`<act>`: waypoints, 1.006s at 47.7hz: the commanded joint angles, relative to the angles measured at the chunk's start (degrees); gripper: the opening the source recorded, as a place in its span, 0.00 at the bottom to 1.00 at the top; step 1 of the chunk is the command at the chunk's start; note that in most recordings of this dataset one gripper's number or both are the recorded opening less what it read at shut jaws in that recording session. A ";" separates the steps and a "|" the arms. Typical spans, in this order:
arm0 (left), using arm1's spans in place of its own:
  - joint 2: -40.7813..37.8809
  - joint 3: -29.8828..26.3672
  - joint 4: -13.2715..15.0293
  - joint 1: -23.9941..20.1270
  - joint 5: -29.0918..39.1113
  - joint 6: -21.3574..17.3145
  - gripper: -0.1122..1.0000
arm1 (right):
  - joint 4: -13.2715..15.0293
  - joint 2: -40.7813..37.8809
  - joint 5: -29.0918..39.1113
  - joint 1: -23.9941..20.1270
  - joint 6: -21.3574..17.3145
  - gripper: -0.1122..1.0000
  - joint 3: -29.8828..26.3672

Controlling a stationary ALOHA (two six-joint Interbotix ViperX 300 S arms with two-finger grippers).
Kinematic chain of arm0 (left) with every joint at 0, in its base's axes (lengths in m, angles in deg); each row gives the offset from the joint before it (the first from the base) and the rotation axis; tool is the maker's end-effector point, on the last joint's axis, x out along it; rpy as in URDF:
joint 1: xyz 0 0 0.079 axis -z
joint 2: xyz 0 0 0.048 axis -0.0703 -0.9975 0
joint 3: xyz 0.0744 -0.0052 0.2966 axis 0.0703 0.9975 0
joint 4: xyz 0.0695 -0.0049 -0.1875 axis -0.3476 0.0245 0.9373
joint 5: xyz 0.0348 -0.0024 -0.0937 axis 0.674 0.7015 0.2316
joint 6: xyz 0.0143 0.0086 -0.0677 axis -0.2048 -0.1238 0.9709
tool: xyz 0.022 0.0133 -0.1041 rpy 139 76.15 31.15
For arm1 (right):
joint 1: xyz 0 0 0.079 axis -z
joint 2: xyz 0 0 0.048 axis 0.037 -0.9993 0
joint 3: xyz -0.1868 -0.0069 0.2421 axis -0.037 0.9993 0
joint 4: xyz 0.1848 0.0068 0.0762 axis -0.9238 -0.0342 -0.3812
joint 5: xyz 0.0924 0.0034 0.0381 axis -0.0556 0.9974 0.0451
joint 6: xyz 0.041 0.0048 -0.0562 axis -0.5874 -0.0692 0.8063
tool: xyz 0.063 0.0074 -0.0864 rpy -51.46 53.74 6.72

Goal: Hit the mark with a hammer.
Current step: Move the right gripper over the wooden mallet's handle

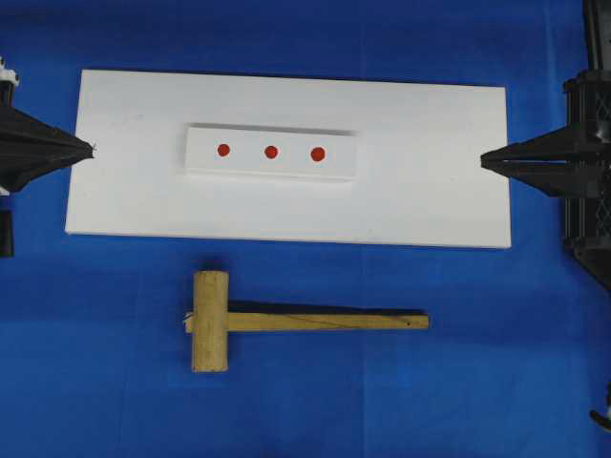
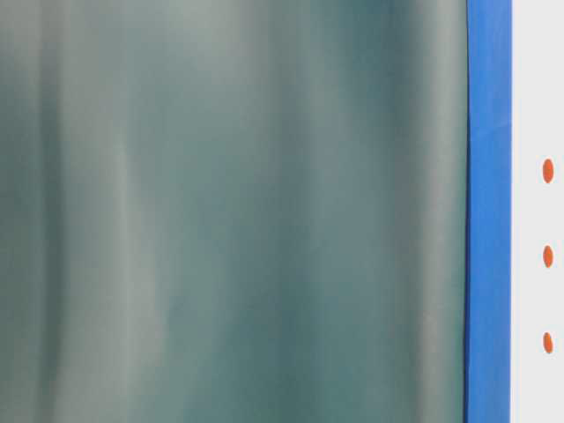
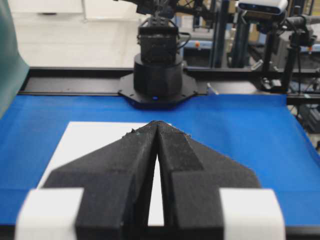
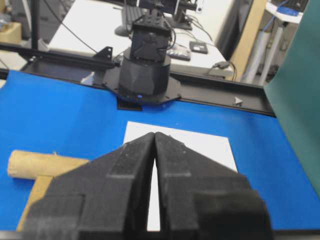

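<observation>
flanking the white board (image 1: pixel 286 205), left gripper (image 1: pixel 93 149) and right gripper (image 1: pixel 483 159) sit closed.

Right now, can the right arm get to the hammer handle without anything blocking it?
Probably yes. The hammer lies alone on the blue cloth, its handle end pointing to the right arm's side. The white board sits apart from it. The right tool is shut, so it must open first.

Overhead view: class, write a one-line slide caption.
Wooden mallet lies on blue cloth below a white board with three red marks; both grippers shut at its ends.
</observation>
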 commanded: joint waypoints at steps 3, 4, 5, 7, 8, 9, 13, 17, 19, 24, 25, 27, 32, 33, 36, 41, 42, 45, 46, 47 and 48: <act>-0.62 -1.05 0.44 -0.53 0.70 0.09 0.10 | -0.35 -2.20 0.70 -0.88 -0.70 0.09 -1.93; -0.70 -1.05 0.44 -0.70 0.70 0.18 0.10 | -0.62 -2.55 1.32 -1.05 -0.88 0.07 -2.20; -0.62 -1.05 0.53 -0.79 0.79 0.18 0.10 | -0.79 -2.99 1.93 -1.14 -1.23 0.06 -2.46; -0.70 -0.97 0.53 -1.23 0.79 0.44 0.10 | -1.41 -4.31 3.25 -1.23 -2.20 0.05 -2.99; -0.70 -0.97 0.53 -1.32 0.79 0.44 0.10 | -1.67 -4.92 3.78 -1.32 -2.72 0.05 -3.43; -0.70 -0.97 0.44 -1.49 0.88 0.44 0.10 | -1.85 -5.54 4.13 -1.41 -3.34 0.05 -3.69; -0.70 -0.97 0.53 -1.76 1.23 0.44 0.10 | -1.85 -8.70 5.10 -2.02 -6.33 0.05 -4.83; -0.79 -0.97 0.44 -2.11 1.76 0.44 0.10 | -1.93 -11.43 5.45 -3.08 -8.70 0.05 -6.06; -0.70 -0.88 0.44 -2.20 1.93 0.44 0.10 | -1.85 -13.27 5.54 -4.04 -9.40 0.05 -6.94; -0.79 -0.88 0.44 -2.46 1.93 0.18 0.10 | -1.93 -17.14 5.54 -6.33 -10.37 0.06 -8.96; -0.79 -0.79 0.53 -2.46 1.93 0.18 0.10 | -1.93 -18.02 5.54 -6.86 -10.37 0.07 -9.32; -0.70 -0.70 0.53 -2.55 1.93 0.18 0.10 | -2.11 -20.21 5.54 -8.26 -10.46 0.09 -10.37; -0.62 -0.79 0.53 -2.55 1.93 0.18 0.10 | -2.46 -24.96 5.54 -10.20 -11.16 0.22 -12.48; -0.53 -0.79 0.44 -2.55 1.93 0.18 0.10 | -2.64 -26.54 5.54 -10.63 -11.51 0.26 -13.18; -0.44 -0.79 0.53 -2.64 1.93 0.18 0.10 | -2.81 -29.62 5.54 -11.25 -12.22 0.40 -14.50; -0.26 -0.70 0.53 -2.55 1.93 0.53 0.10 | -3.16 -35.33 6.86 -12.57 -13.54 0.69 -17.49; -0.18 -0.70 0.44 -2.64 1.93 0.53 0.10 | -3.25 -36.47 7.21 -12.74 -13.71 0.75 -18.02; -0.26 -0.53 0.53 -2.64 1.93 0.62 0.10 | -3.69 -39.55 7.91 -13.18 -14.41 0.90 -19.51; -0.26 -0.53 0.53 -2.55 1.93 0.62 0.10 | -3.96 -40.52 7.91 -13.27 -14.50 0.93 -19.95; -0.26 -0.53 0.44 -2.64 1.93 0.62 0.10 | -4.48 -42.10 7.73 -13.36 -14.50 0.94 -20.65; -0.26 -0.44 0.44 -2.64 1.93 0.62 0.10 | -4.83 -43.15 7.56 -13.36 -14.59 0.94 -21.09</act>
